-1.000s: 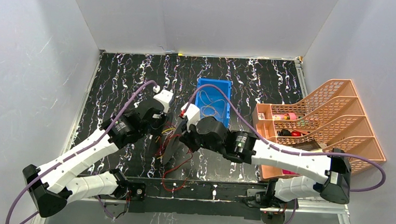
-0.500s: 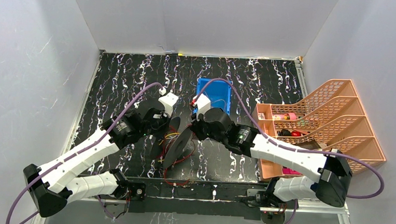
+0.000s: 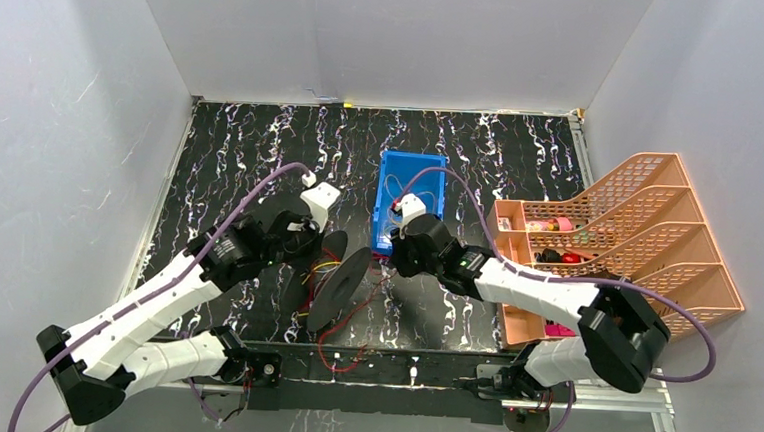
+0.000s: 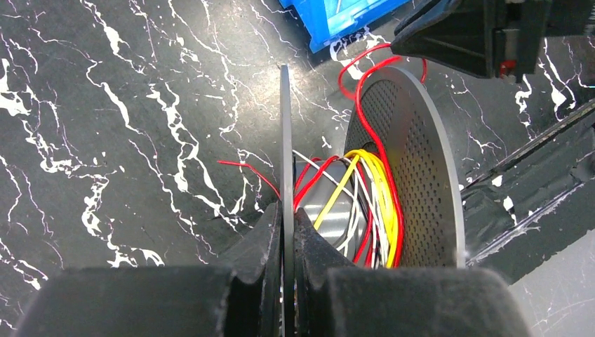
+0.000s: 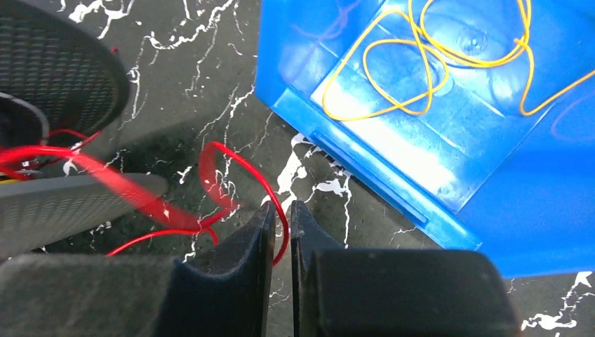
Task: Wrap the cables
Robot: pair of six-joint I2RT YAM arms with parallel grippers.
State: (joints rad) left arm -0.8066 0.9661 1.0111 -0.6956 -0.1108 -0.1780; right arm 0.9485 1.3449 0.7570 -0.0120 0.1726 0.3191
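Left gripper (image 4: 288,232) clamps the spool flange (image 4: 286,133) edge-on; right gripper (image 5: 281,219), jaws just opening, lets go of the red cable (image 5: 242,160); blue bin (image 5: 365,168) with yellow cable (image 5: 423,50) at 1 o'clock

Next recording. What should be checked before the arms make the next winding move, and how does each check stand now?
1. Left gripper clamped on the near flange of the spool: ok.
2. Right gripper shut on the red cable: not ok, it is opening.
3. Red cable taut between gripper and spool: not ok, it loops slack over the table.
4. Yellow cable wound between the flanges: ok.
5. Right gripper clear of the blue bin: ok, beside it, apart.
6. How much red cable is left to wind: cannot tell.
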